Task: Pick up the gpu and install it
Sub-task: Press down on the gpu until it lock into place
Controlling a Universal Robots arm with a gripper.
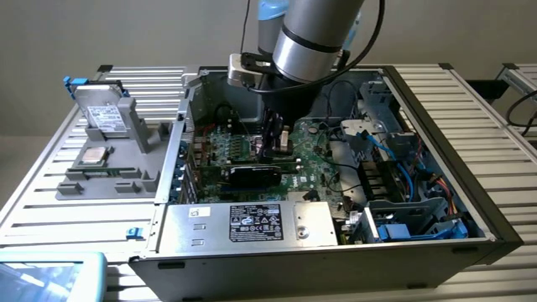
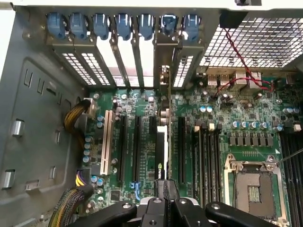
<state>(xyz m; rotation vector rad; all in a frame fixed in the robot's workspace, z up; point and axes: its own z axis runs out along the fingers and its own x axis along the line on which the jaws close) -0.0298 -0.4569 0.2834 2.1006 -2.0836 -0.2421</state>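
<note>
Gpu [image 2: 162, 144], clamped edge-on by gripper [image 2: 165, 198] over motherboard [image 2: 236, 127] slot: bent contacts risked if pressed misaligned.

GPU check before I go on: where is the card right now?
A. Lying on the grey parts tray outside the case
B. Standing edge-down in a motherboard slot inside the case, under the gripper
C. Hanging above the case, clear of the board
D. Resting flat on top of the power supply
B: the gpu stands on edge among the motherboard slots inside the case, with the gripper shut directly above its top edge.
</note>
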